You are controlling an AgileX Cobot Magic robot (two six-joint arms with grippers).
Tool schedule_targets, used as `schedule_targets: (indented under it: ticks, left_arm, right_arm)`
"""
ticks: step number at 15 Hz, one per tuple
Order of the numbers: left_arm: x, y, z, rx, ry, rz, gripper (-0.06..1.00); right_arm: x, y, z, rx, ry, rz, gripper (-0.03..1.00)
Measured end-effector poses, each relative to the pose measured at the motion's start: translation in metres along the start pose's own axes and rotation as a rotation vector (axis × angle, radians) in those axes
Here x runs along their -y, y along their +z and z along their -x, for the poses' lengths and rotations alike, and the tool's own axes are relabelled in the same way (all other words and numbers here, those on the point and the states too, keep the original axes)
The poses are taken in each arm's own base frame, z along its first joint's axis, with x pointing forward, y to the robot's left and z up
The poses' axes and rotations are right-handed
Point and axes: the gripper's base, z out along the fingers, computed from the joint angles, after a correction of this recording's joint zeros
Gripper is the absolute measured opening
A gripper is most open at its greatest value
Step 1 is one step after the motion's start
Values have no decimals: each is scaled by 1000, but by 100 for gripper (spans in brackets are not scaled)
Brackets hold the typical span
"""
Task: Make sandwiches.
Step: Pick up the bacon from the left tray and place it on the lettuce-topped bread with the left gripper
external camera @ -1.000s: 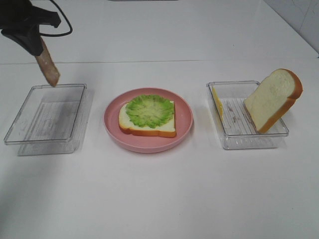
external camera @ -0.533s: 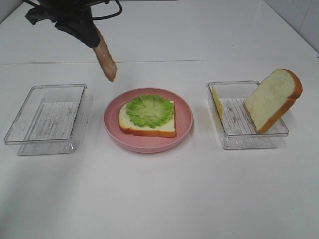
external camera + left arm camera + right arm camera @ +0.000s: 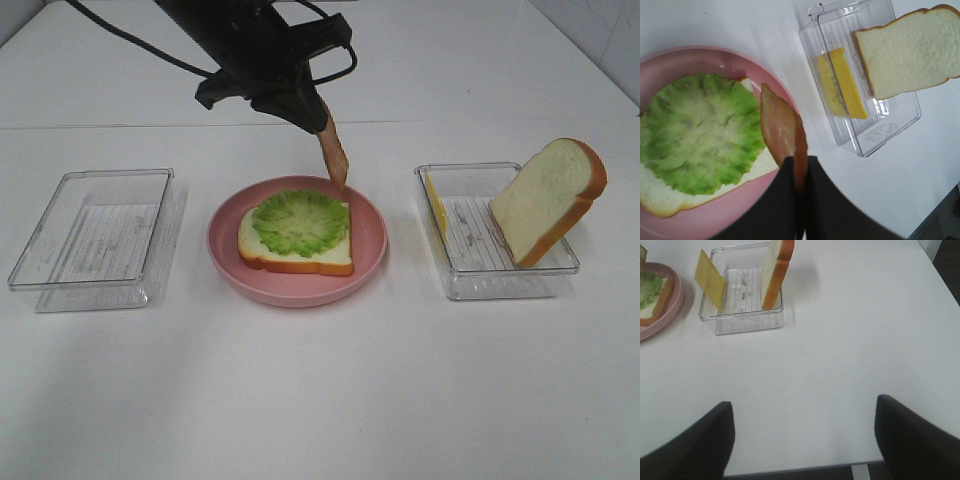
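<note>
Over far rim of pink plate (image 3: 300, 296), mid-tabletop: left pincer (image 3: 322, 118) clamped on top end of meat strip (image 3: 336, 160). Strip hangs tip-down beside lettuce (image 3: 300, 222); end grip likely lets it lay flat. Lettuce rests on bottom bread slice (image 3: 300, 262): base ready for meat. Toward right edge, clear tray (image 3: 500, 285) keeps cheese square (image 3: 433, 208) and second bread slice (image 3: 548, 200) propped against walls, edges easy to pinch. Right pincer (image 3: 805, 440) near front-right corner, fingers wide apart, holding nothing. Cheese and top slice not yet added.
</note>
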Motion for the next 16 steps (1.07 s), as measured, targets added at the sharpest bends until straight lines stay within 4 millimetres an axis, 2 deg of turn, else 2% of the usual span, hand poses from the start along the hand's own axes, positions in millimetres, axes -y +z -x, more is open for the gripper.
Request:
schedule_targets:
  ticks: [5,12,16]
  left_arm:
    - [5,37,-7,-18,-22,-32,0]
    - [-3,57,-15,-75,-10,5,0]
    - [-13,57,-17,-99,67,104,0]
  right_arm:
    - [0,0,0,0,0,0,76]
    - [0,0,0,0,0,0,76]
    - [0,0,0,0,0,0,76]
